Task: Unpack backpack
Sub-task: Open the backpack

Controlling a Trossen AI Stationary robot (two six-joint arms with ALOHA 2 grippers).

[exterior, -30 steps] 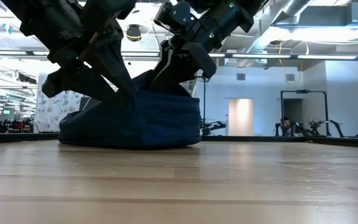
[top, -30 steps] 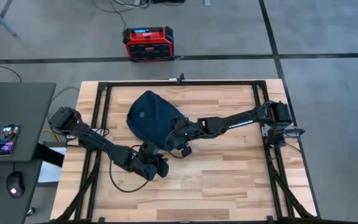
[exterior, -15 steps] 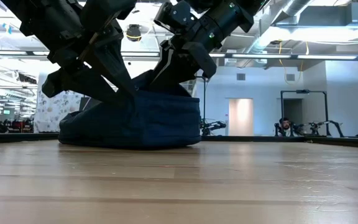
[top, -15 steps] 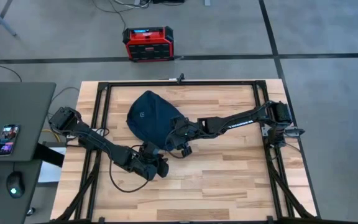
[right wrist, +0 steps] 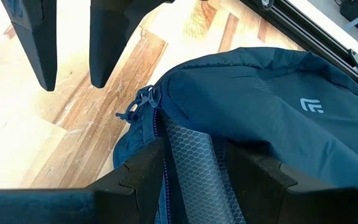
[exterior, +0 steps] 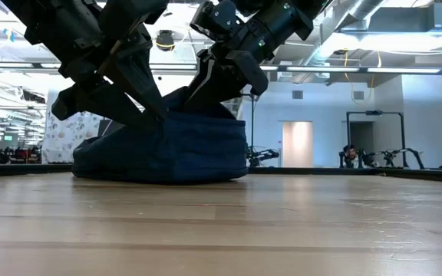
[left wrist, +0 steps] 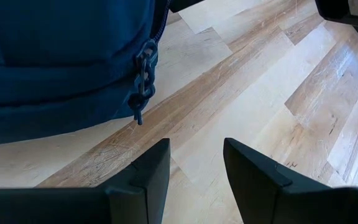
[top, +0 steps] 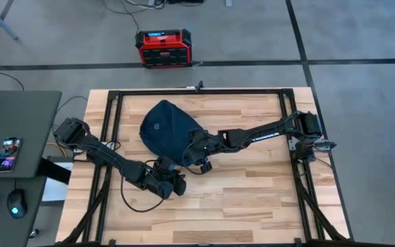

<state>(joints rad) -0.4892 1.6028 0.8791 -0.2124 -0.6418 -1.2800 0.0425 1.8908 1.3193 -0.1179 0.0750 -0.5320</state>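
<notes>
Nearest the front edge of the table [top: 252, 206], my left gripper [left wrist: 194, 165] sits low over bare wood, fingers spread with nothing between them, aimed at the zipper pull [left wrist: 143, 84] hanging off the backpack [top: 164, 130] just ahead; not touching it yet. Next out, my right gripper [right wrist: 188, 163] is on the bag's near-right edge, fingers apart and straddling the gray mesh strap panel [right wrist: 188, 165]; it reads as resting there, not clamping, though contact is cut off at the frame edge. Its view also catches the left fingers hovering past the second cluster of zipper pulls [right wrist: 138, 106]. Backpack lies flat around the table's middle, toward the far-left side, pale logo [right wrist: 312, 106] facing up. Progress, my read: basically zero. Zipper looks closed along the stretch I can see, nothing is out on the wood, so opening and every removal are left. Hard to call: whether the zipper is partly open further round, since my arms cover that side in the overhead view and block the bag's top in the low view. Contents not visible at all. Beyond the table, a red-black box [top: 163, 48] on the floor, a desk [top: 19, 130] with a phone [top: 7, 154] to the left, and a person [exterior: 349, 156] far back in the room.
</notes>
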